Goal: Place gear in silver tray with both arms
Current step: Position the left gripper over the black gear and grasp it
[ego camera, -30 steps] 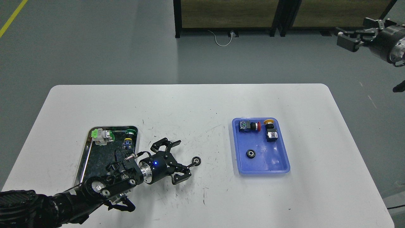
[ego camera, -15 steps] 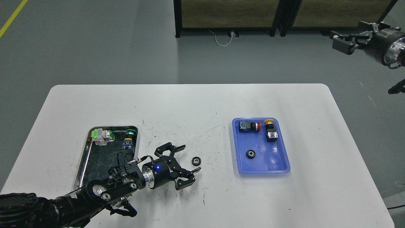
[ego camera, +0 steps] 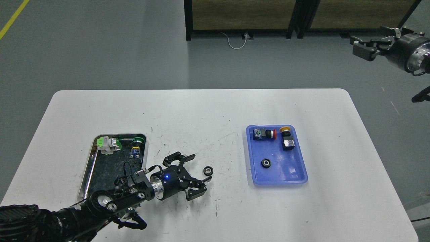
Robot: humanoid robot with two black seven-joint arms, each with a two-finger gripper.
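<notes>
A small black gear point(ego camera: 208, 170) lies on the white table just right of my left gripper point(ego camera: 199, 169). The left gripper is open, its upper finger point(ego camera: 188, 157) and lower finger point(ego camera: 201, 183) spread to the left of the gear, not holding it. The silver tray point(ego camera: 88, 168) lies at the table's left, behind my left arm, with a green-and-white switch part point(ego camera: 108, 143) and a green-capped part point(ego camera: 137, 142) at its far end. My right gripper point(ego camera: 364, 47) hangs high at the far right, off the table, open and empty.
A blue plastic tray point(ego camera: 295, 174) lies right of centre with a second black gear point(ego camera: 266, 163), a red push-button point(ego camera: 265, 133) and a yellow push-button point(ego camera: 286, 137). The white table point(ego camera: 215, 111) has rounded corners; a dark cabinet stands behind it.
My left gripper slid forward and right, and the gear now lies free just off its fingertips instead of at the lower finger's tip. The right gripper shifted slightly at the far right.
</notes>
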